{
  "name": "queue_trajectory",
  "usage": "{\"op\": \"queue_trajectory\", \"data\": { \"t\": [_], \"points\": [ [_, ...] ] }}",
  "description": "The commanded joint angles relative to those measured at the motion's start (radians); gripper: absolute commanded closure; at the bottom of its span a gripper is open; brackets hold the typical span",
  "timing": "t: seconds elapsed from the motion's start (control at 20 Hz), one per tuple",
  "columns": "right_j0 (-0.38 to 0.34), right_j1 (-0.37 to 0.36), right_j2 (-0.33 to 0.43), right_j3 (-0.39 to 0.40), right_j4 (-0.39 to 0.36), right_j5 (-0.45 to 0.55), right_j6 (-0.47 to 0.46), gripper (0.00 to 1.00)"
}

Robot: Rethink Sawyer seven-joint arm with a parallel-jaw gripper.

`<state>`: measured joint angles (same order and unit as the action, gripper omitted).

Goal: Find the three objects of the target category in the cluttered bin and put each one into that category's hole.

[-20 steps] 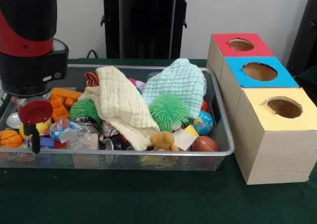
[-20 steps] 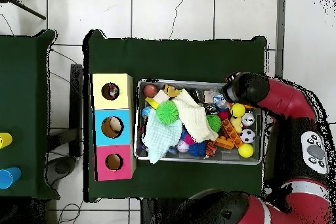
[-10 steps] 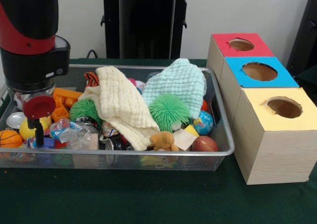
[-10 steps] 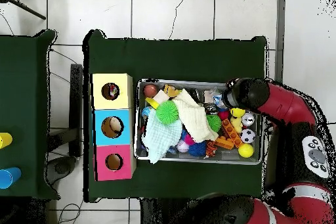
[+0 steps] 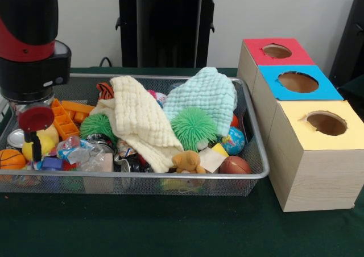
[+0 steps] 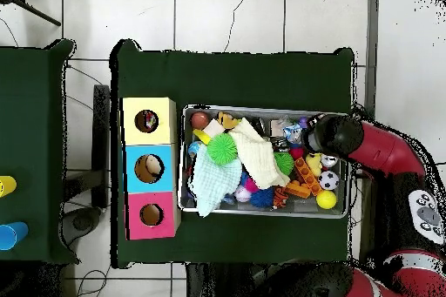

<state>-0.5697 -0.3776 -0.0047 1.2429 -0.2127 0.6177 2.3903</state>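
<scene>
The wire mesh bin (image 5: 250, 174) holds a heap of toys under a cream cloth (image 5: 139, 120) and a mint cloth (image 5: 207, 95). One green spiky ball lies between the cloths, another left of the cream cloth. A globe ball (image 5: 233, 140), a brown ball (image 5: 235, 165) and a small teddy (image 5: 187, 161) sit at the front right. My gripper (image 5: 35, 146) hangs low over the bin's left end, above a yellow ball (image 5: 27, 150) and beside an orange basketball (image 5: 11, 158). From overhead, my gripper (image 6: 333, 135) covers the bin's (image 6: 266, 210) right end near several small balls (image 6: 327, 199).
Three wooden boxes with round holes stand in a row beside the bin: red (image 5: 276, 51), blue (image 5: 297, 82) and yellow (image 5: 325, 122). Overhead, the yellow box (image 6: 146, 121) and the blue box (image 6: 148, 168) show something inside. Orange toy blocks (image 5: 68, 117) and cans lie near my gripper.
My arm has slid back across the bin, away from the front camera, and sits slightly lower. The cloths have not moved, but some toys near my gripper have shifted.
</scene>
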Motion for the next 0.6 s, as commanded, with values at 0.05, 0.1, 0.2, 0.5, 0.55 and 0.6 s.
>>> {"op": "queue_trajectory", "data": {
  "t": [0.05, 0.1, 0.2, 0.5, 0.55, 0.6],
  "points": [
    [-0.057, 0.111, 0.037, 0.066, -0.069, -0.105, -0.056, 0.0],
    [-0.06, 0.121, 0.041, 0.065, -0.072, -0.114, -0.055, 0.0],
    [-0.065, 0.142, 0.049, 0.056, -0.077, -0.139, -0.049, 0.0],
    [-0.079, 0.194, 0.072, 0.036, -0.073, -0.183, -0.048, 0.0],
    [-0.083, 0.201, 0.079, 0.035, -0.071, -0.186, -0.049, 0.0],
    [-0.087, 0.207, 0.085, 0.034, -0.069, -0.188, -0.05, 0.0]
  ]
}}
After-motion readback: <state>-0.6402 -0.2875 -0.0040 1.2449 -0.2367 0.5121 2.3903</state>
